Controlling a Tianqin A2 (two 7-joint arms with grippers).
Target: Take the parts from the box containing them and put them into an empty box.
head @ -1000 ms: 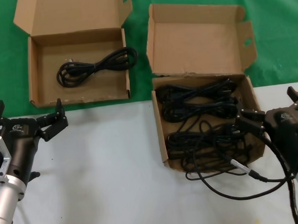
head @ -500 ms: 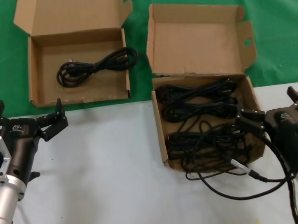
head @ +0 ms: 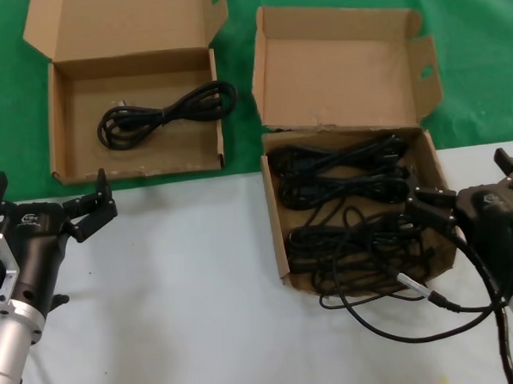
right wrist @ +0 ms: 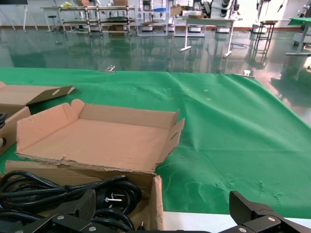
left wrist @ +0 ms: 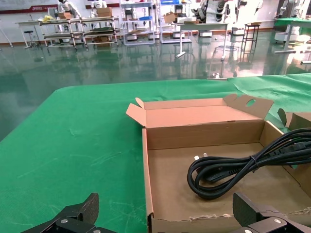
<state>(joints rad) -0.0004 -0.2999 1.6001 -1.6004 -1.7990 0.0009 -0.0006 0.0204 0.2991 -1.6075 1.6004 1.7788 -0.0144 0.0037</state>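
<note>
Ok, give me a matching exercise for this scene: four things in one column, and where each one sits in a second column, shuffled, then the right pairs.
Column one:
1. single coiled cord
2. pile of cord bundles
3. left pincer
4. right pincer

Column two:
A. over the white table surface, near the front edge of the left box
B. alone in the box with the flat lid
C. at the right side of the box with side flaps
D. filling the box with the torn hinge edge

Pairs: 1-B, 2-D, 3-A, 4-C
</note>
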